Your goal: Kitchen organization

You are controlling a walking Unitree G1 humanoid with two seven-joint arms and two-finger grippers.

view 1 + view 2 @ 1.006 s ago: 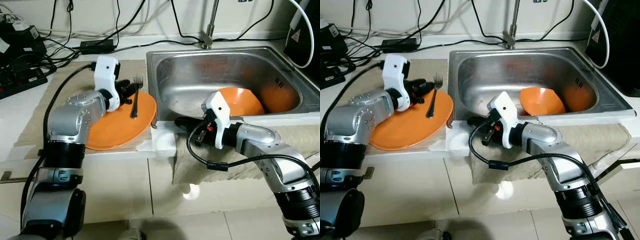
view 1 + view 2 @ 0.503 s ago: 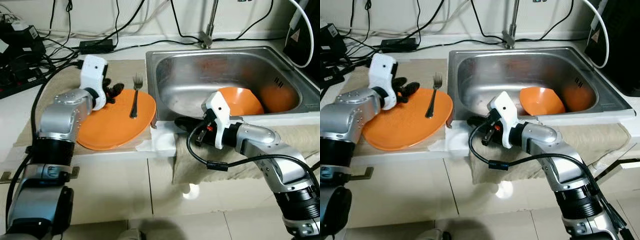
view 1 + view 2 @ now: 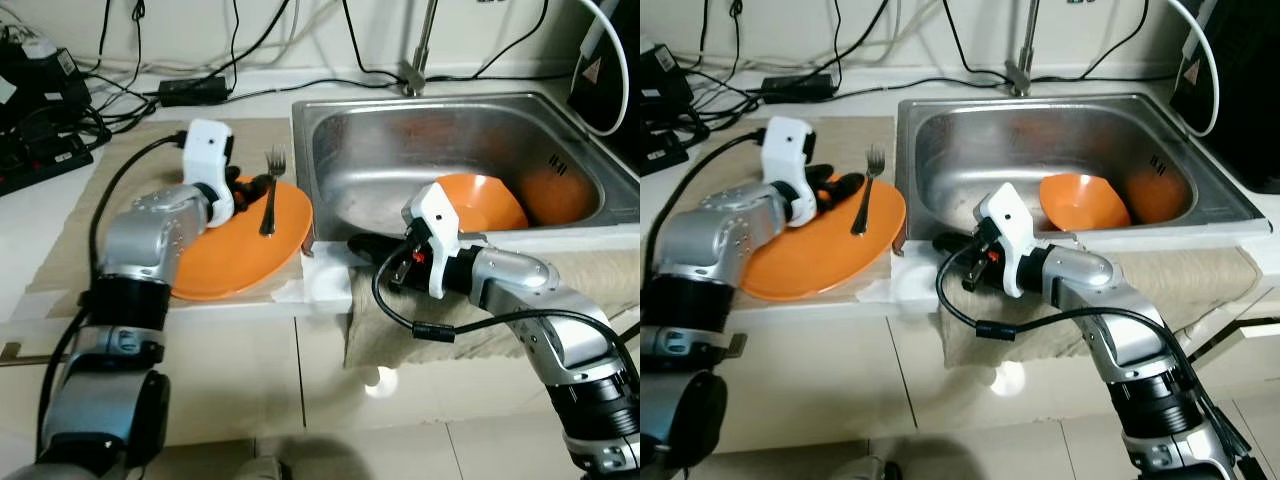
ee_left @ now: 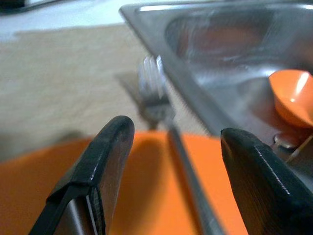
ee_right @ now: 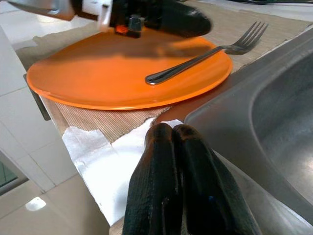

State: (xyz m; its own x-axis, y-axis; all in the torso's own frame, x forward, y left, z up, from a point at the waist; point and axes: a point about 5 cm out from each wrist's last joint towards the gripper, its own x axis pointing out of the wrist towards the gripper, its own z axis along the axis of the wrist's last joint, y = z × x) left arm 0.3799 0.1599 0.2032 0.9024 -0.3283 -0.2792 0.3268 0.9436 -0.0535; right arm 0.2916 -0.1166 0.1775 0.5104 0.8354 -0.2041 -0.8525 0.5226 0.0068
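orange plate [image 3: 235, 240] sits on a woven mat [image 3: 120, 180] on the counter just left of the steel sink [image 3: 450, 150], with a metal fork [image 3: 270, 195] lying across its right side, tines poking past the far rim toward the wall. the left gripper [image 3: 255, 184] hovers over the far part of the plate, its black fingers [image 4: 93, 176] spread apart and straddling the fork's neck in the left wrist view, not yet touching it as far as i can judge. the right gripper [image 5: 183, 181] has its two fingers pressed together with nothing between them, resting at the near left corner of the sink by a white paper towel [image 3: 320, 285] and a beige cloth [image 3: 560, 275] draped over the counter edge. an orange bowl [image 3: 480, 200] lies tilted in the sink on the right.

likely step: picking the fork off the plate. the risks look real. the handle is thin and smooth and lies flat on a slick plate, so closing fingers could skid it sideways or pinch it off-centre, letting it pivot and drop. pressing down on the far rim could tip or slide the plate, since its near edge sits close to the counter's lip. a flicked fork could clatter into the sink just beside it.
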